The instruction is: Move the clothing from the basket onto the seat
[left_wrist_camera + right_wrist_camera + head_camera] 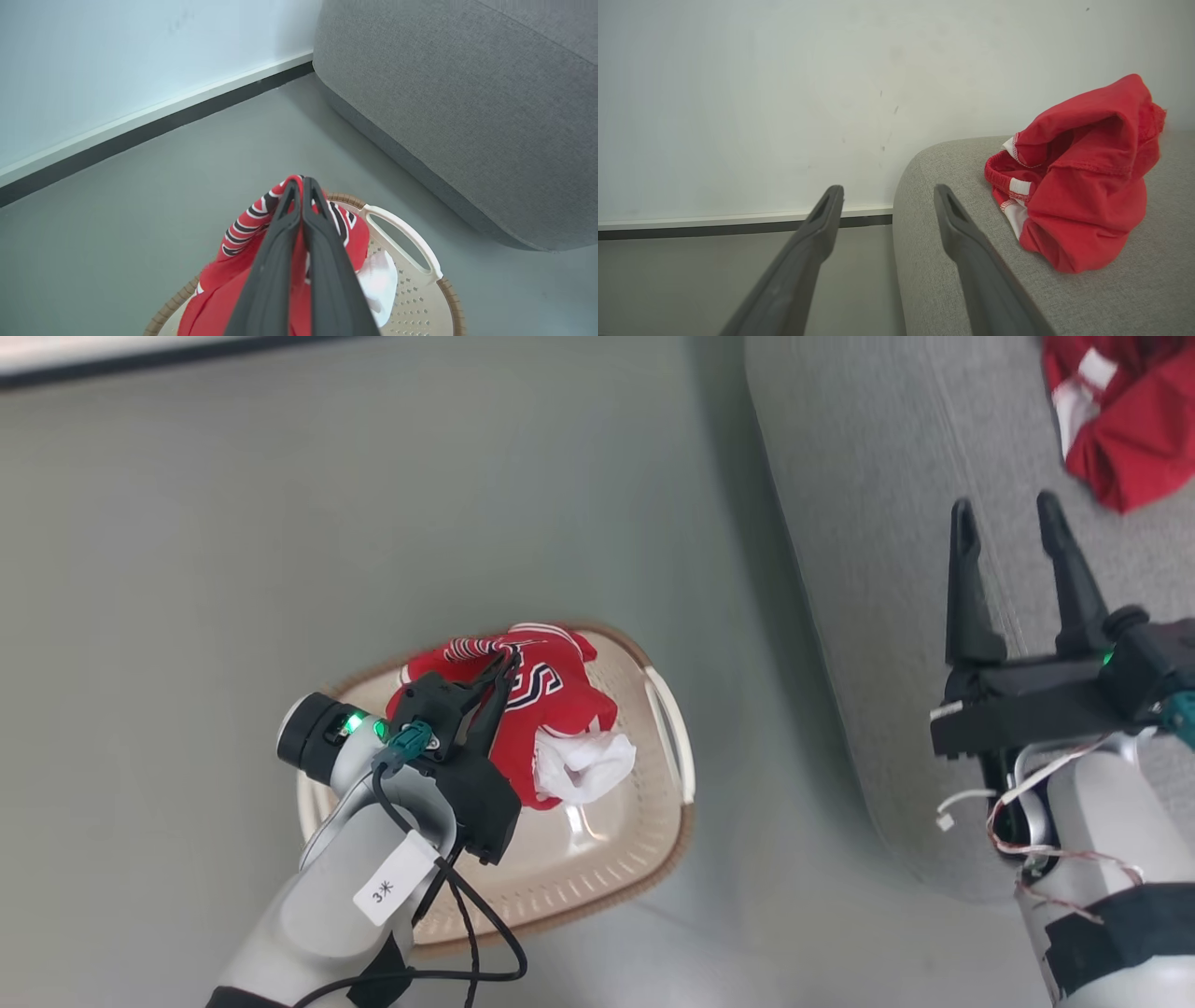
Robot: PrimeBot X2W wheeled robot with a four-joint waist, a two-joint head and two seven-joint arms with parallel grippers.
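Head view shows the left claw (507,665) on the left, squeezed tight on a red jersey (560,719). That jersey sits bunched up in the basket (665,859), which stands on the grey floor (187,569). Next comes the grey sofa (887,616), near the basket. Over the sofa's edge hangs the right claw (1004,513), its two fingers spread wide with nothing between them. Far right, a red garment (1139,429) lies on the sofa.
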